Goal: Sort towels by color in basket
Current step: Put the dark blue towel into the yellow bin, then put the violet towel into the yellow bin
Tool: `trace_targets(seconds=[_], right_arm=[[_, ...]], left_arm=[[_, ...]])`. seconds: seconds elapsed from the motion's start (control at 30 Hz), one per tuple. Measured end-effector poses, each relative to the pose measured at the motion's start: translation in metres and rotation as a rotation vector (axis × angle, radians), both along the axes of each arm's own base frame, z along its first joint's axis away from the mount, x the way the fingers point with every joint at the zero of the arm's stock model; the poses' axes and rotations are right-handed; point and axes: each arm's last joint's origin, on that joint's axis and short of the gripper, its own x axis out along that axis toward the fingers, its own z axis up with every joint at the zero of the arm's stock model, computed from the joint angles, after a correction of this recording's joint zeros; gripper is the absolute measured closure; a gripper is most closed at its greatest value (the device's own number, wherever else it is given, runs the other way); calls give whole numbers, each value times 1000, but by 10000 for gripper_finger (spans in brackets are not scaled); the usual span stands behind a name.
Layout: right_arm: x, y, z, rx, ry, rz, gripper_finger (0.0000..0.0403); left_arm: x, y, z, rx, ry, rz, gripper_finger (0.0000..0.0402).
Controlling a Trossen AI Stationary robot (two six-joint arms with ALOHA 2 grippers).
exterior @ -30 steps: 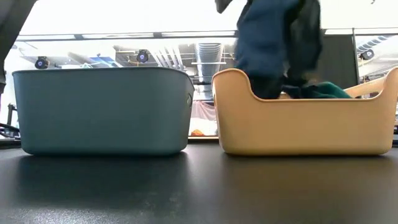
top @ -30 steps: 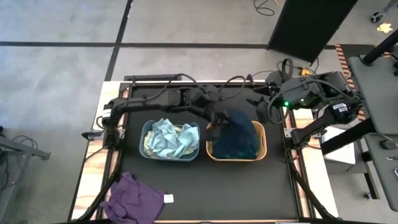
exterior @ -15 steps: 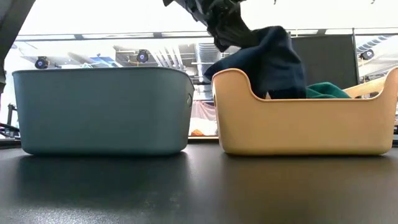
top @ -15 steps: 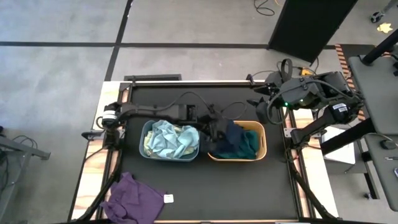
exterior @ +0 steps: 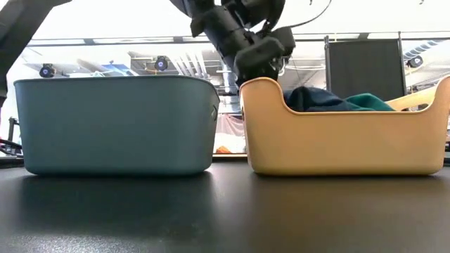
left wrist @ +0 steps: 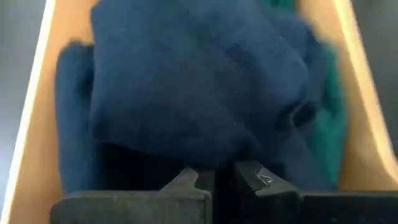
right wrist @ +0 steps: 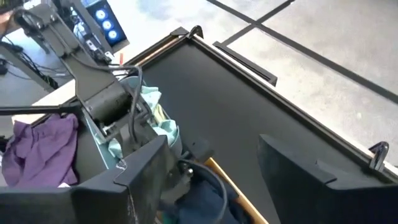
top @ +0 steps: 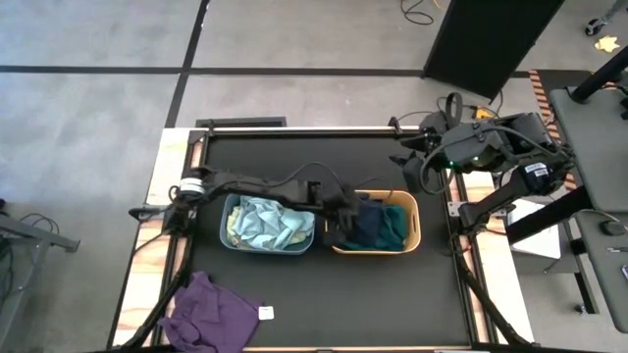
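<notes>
L tool (left wrist: pixel 214 178) pinched together on navy towel (left wrist: pixel 199 81) inside tan tub (top: pixel 414 230); R tool (right wrist: pixel 211 180) spread apart, parked at table (top: pixel 392 294) far edge

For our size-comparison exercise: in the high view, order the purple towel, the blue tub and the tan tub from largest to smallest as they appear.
1. Blue tub and tan tub: they look alike in size, so no ranking between them.
2. Purple towel: slightly smaller, though partly cut off by the picture's edge.

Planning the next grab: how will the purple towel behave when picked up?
The purple towel lies crumpled in soft folds, so it is probably floppy and would drape from a hand. It looks thin, likely light. One edge hangs past the table, so a push could slide it off.
</notes>
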Motion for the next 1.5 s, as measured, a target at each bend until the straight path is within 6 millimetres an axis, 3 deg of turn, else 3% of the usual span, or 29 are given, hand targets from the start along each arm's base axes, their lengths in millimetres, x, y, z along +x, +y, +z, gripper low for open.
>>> trace_targets(seconds=[0.13, 0.23, 0.5, 0.7, 0.87, 0.97, 1.17, 1.33, 1.5], right_arm=[[1, 0, -2, 7, 10, -6, 165], [1, 0, -7, 1, 50, -5, 157], [1, 0, -27, 12, 187, -42, 133], [7, 5, -51, 40, 283, -33, 121], [15, 8, -83, 72, 388, -79, 113], [20, 11, -104, 84, 435, -119, 107], [43, 25, -135, 124, 374, -131, 97], [73, 40, -140, 123, 229, -43, 94], [89, 44, -139, 119, 208, -33, 100]], left_arm=[[7, 3, 0, 39, 44, 53, 394], [11, 4, 9, 41, 40, 51, 366], [3, 4, 44, 46, 80, 68, 240], [-20, 1, 79, 33, 93, 82, 153], [-67, -5, 119, 22, 52, 113, 120], [-102, -10, 128, -7, 68, 149, 118], [-181, -36, 122, -67, 107, 141, 123], [-237, -70, 103, -127, 128, 72, 123], [-275, -111, 78, -184, 209, -18, 123]])
